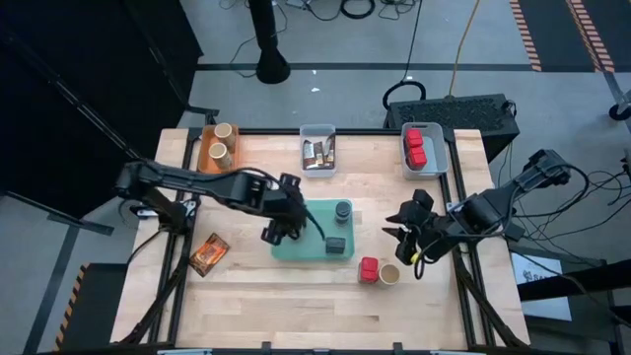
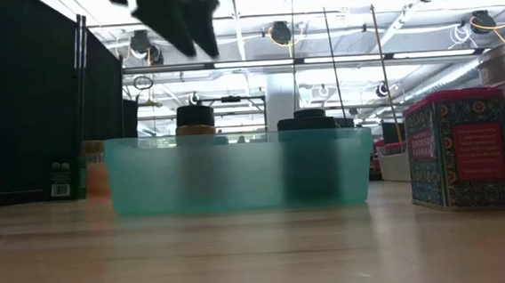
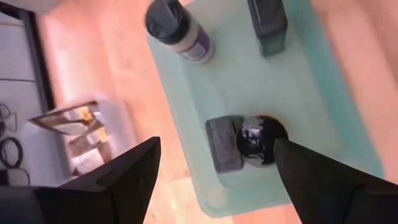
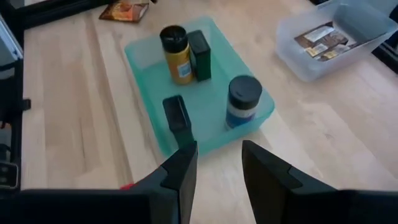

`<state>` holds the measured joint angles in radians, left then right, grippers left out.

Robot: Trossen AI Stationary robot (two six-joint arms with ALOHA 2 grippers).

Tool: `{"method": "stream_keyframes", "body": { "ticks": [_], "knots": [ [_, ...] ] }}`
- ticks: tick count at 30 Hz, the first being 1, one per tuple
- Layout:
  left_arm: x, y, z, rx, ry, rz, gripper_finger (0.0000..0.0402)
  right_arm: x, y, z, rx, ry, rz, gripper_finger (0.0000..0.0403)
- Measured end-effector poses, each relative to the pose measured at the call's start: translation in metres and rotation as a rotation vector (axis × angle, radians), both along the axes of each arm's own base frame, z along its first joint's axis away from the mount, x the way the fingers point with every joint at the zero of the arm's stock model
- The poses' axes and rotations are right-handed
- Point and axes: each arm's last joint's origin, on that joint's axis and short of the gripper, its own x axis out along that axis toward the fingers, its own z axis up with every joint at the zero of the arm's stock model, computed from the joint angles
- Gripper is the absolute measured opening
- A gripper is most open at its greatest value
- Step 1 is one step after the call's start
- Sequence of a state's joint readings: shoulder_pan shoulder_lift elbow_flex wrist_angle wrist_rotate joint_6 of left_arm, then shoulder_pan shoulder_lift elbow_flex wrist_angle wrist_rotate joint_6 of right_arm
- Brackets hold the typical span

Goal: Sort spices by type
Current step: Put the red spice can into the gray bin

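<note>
The teal tray (image 1: 317,219) holds dark grey spices: a jar (image 1: 342,209), a block (image 1: 337,245), and a black-lidded yellow jar (image 4: 176,56) beside another block (image 4: 200,46). My left gripper (image 1: 279,232) hangs open above the tray's left part, with the black lid (image 3: 261,140) and block (image 3: 222,144) below its fingers. My right gripper (image 1: 402,237) is open, right of the tray and off the table. A red cube (image 1: 368,269) and a tan jar (image 1: 389,274) stand on the table near it. An orange-red packet (image 1: 209,253) lies flat at the left.
Along the far edge stand an orange bin (image 1: 219,148) with tan jars, a clear bin (image 1: 317,153) with packets and a blue bin (image 1: 424,148) with red cubes. Bare wood lies along the near edge and between tray and bins.
</note>
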<state>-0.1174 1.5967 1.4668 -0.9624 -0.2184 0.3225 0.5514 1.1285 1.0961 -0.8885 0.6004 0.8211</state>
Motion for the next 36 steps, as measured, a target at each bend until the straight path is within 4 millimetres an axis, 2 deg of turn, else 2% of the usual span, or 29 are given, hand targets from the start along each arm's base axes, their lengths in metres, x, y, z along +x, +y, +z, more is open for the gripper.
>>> {"method": "stream_keyframes", "body": {
  "ticks": [3, 9, 12, 15, 21, 29, 36],
  "knots": [
    [-0.018, 0.001, 0.019, -0.015, -0.020, 0.000, 0.0313, 0.005, 0.001, 0.005, -0.019, 0.002, 0.019, 0.0112],
    [-0.052, -0.009, 0.047, -0.181, -0.144, 0.117, 0.0313, 0.027, 0.014, 0.012, 0.002, 0.092, 0.080, 0.0110],
    [-0.061, -0.017, 0.049, -0.217, -0.167, 0.158, 0.0313, 0.044, 0.027, 0.005, 0.054, 0.182, 0.138, 0.0096],
    [-0.068, -0.024, 0.045, -0.146, -0.216, 0.249, 0.0313, 0.059, 0.040, -0.008, 0.121, 0.279, 0.203, 0.0073],
    [-0.079, -0.052, 0.033, -0.037, -0.309, 0.343, 0.0313, 0.069, 0.054, -0.033, 0.255, 0.440, 0.209, 0.0007],
    [-0.097, -0.088, 0.036, 0.053, -0.501, 0.392, 0.0313, 0.077, 0.062, -0.049, 0.302, 0.506, 0.158, 0.0002],
    [-0.106, -0.099, 0.039, 0.129, -0.579, 0.378, 0.0313, 0.086, 0.070, -0.072, 0.285, 0.583, 0.142, 0.0001]
  ]
}}
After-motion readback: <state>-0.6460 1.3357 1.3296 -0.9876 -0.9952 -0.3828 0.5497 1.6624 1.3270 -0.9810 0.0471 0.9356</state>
